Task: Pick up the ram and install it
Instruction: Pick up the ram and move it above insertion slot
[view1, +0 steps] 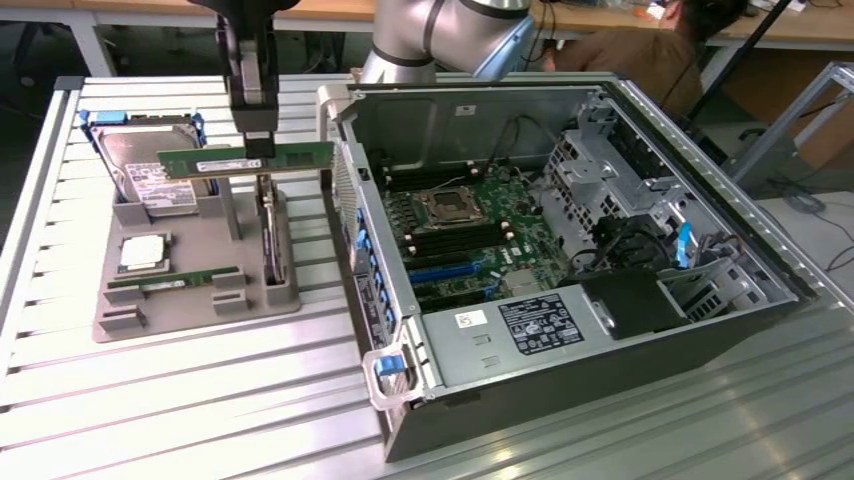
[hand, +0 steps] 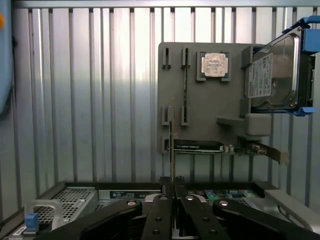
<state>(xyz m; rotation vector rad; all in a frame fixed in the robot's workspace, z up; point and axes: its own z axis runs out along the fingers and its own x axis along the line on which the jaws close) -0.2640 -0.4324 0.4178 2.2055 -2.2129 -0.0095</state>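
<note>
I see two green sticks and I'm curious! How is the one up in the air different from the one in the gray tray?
The ram hangs in the air, pinched by the gripper; the second green stick sits low in the holders of the gray tray. The ram shows its whole side; the second green stick is partly hidden by those holders. Both are long, thin and green, and both stand on edge.

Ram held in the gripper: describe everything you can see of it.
The ram is a long, thin green circuit-board stick with a white label. It hangs clear above the grey holder tray, long edge level and faces upright. The gripper is clamped on it near its middle, beside the open computer case. The wrist view shows it edge-on.
</note>
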